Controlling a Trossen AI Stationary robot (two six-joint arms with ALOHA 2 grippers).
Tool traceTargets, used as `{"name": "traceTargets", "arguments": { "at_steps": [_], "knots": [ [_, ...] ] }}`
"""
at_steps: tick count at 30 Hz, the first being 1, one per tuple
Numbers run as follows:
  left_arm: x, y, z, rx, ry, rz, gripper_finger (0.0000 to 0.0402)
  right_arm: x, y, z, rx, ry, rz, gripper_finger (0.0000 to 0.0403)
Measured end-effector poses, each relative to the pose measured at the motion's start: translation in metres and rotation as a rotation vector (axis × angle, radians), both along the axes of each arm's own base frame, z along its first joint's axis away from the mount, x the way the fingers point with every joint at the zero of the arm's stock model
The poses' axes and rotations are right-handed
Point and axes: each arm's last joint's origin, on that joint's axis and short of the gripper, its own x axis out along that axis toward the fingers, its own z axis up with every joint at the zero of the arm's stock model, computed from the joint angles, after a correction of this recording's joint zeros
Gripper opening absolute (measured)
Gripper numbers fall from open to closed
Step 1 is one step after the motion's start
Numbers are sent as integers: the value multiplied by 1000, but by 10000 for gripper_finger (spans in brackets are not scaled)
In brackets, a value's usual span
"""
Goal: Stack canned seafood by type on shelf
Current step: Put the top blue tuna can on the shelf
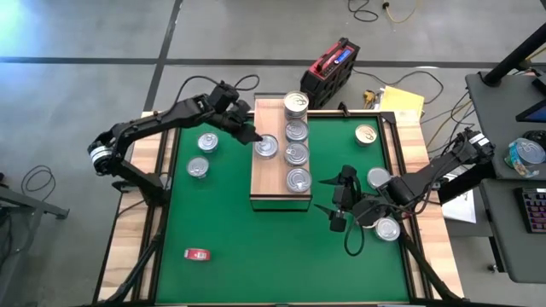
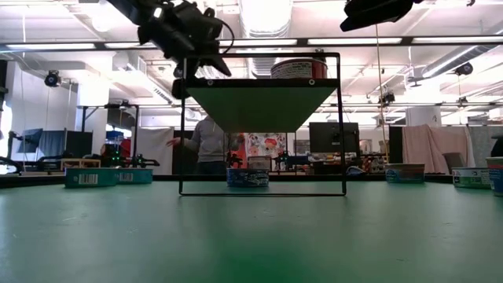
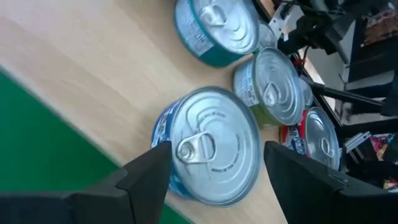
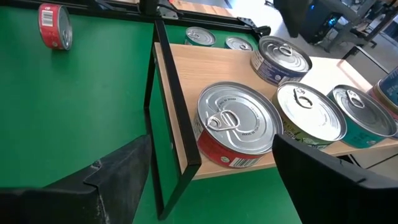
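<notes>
Cans: small, flat, round metal tins (image 1: pixel 296 130), rigid and dense for their size by the look of them; smooth walls probably slick, so a grip across the diameter on the side wall looked safest, clear of the pull-tab lid.

Shelf: the light-wood shelf (image 1: pixel 261 183) sat at centre of the high view, a row of tins running down its right side and one more at its left edge.

Blue-labelled tin: this can (image 3: pixel 208 146) lay on the shelf's left edge in the high view, silver lid up.

Left pincer: the left pincer (image 3: pixel 211 171) hung over that blue-labelled tin, fingers spread wide to either side of it, apparently not pressing on the wall; nothing gripped, by my reading.

Right pincer: the right pincer (image 1: pixel 337 207) waited over the green desk (image 1: pixel 256 256) at lower right of the shelf, fingers wide apart and empty, facing the red-labelled tin (image 4: pixel 236 124) at the shelf's near end.

Loose tins: more cans (image 1: pixel 203 154) lay on the desk at left, others at right, beside the right arm.
</notes>
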Motion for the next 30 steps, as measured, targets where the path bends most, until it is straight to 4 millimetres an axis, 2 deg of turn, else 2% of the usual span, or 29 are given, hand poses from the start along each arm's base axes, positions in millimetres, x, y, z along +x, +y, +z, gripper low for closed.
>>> {"name": "traceTargets", "arguments": {
  "at_steps": [5,11,14,17,23,30],
  "knots": [
    [2,-1,14,105,-22,-80,240,0,0,-1,6,4,-6,333],
    [12,-18,22,229,-38,-233,213,0,0,-1,8,3,-7,331],
    [17,-29,21,313,-31,-306,181,0,0,-1,15,0,-12,327],
    [21,-43,16,416,72,-304,136,0,0,-1,22,-5,-18,322],
    [27,-75,18,661,202,-323,21,0,0,-1,38,-11,-28,323],
    [28,-98,24,752,187,-398,1,0,0,-1,49,-16,-35,331]
  ]
}}
